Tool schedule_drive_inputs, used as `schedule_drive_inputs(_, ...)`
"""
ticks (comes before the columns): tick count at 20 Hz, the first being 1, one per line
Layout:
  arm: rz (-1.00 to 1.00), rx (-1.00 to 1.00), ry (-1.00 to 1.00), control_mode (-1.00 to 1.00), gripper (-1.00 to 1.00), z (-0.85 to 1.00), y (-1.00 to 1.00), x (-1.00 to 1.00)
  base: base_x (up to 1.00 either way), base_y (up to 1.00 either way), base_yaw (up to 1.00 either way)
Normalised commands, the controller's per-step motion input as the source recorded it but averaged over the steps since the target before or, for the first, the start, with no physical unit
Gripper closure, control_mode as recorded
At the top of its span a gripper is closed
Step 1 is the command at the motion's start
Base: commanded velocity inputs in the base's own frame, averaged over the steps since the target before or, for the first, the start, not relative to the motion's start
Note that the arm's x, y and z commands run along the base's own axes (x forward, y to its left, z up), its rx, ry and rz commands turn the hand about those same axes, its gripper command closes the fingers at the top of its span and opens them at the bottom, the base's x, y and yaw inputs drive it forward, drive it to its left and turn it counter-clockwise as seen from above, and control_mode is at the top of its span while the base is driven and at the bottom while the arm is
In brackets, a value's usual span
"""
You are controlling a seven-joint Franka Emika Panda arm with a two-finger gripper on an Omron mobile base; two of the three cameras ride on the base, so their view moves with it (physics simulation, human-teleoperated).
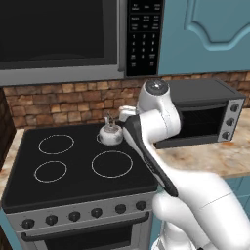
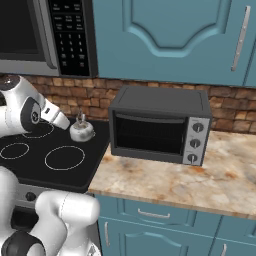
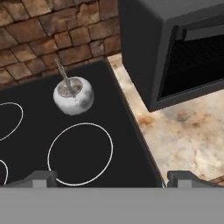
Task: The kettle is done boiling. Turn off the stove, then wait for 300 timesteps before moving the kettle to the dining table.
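1. Dark finger tips (image 3: 39, 178) of the gripper (image 3: 112, 179) are seen spread fully wide; the jaws hold nothing.
2. The kettle (image 3: 73, 95) is located on the stove (image 3: 113, 131), rear right corner, beyond the jaws, untouched.

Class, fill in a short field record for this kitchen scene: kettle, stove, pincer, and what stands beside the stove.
kettle: small silver kettle at the stove's back right corner, upright, untouched
stove: black cooktop, knob row along its front
pincer: pincer open, above the large front ring, apart from the kettle
beside stove: black toaster oven on the marbled counter
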Motion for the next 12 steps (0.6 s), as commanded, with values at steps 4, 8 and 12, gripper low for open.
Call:
schedule_drive_inputs(4, 0.03, -0.05, 0.15, -1.00, -1.00, -0.22, 0.00, 0.47, 0.00, 0.00, 0.00)
schedule_drive_inputs(8, 0.04, -0.02, 0.05, -1.00, -1.00, -0.22, 0.00, 0.46, 0.00, 0.00, 0.00)
schedule_drive_inputs(12, 0.06, -0.01, 0.00, -1.00, -1.00, -0.20, 0.00, 0.49, 0.00, 0.00, 0.00)
